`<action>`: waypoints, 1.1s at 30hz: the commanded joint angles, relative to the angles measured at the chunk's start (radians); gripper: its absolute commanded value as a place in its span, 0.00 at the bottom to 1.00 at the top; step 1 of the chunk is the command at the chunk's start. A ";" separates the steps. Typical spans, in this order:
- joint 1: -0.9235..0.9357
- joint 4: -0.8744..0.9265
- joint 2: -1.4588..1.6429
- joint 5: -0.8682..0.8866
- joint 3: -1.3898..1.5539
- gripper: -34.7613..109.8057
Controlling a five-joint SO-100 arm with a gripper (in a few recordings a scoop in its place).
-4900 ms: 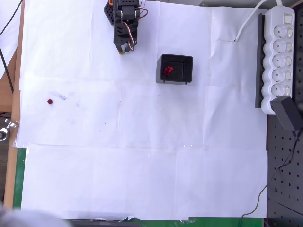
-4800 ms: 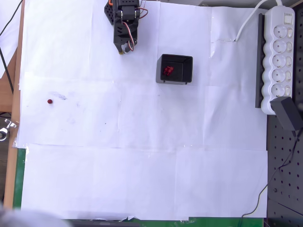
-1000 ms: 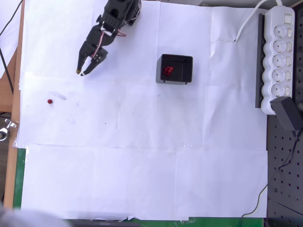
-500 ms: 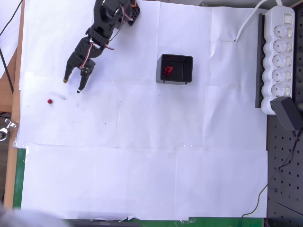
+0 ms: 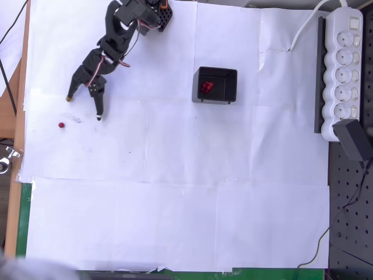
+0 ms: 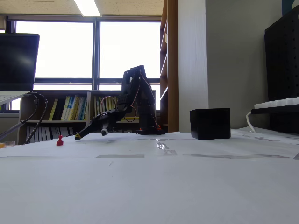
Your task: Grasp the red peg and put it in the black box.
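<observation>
The red peg [image 5: 61, 125] is a tiny red dot on the white paper at the left; in the fixed view the red peg [image 6: 60, 141] stands upright at the left. My gripper [image 5: 83, 108] is open, its two fingertips spread, up and to the right of the peg, apart from it; in the fixed view the gripper [image 6: 89, 133] hangs low over the table, right of the peg. The black box [image 5: 231, 77] sits right of the arm with a clump of red pegs inside; in the fixed view the black box [image 6: 210, 123] stands at the right.
A white power strip [image 5: 343, 64] and a black power adapter [image 5: 354, 140] lie along the right edge. The arm's base [image 5: 157, 10] is at the top. The paper's left edge [image 5: 26, 116] meets a wooden table border.
The arm has swung left and stretched out toward the red peg. The gripper has opened wider. The peg and the box have not moved.
</observation>
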 commanded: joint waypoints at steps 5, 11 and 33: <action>0.006 0.011 0.067 -0.043 0.176 0.58; 0.000 0.044 0.149 -0.080 0.293 0.58; -0.040 0.167 0.293 -0.143 0.508 0.58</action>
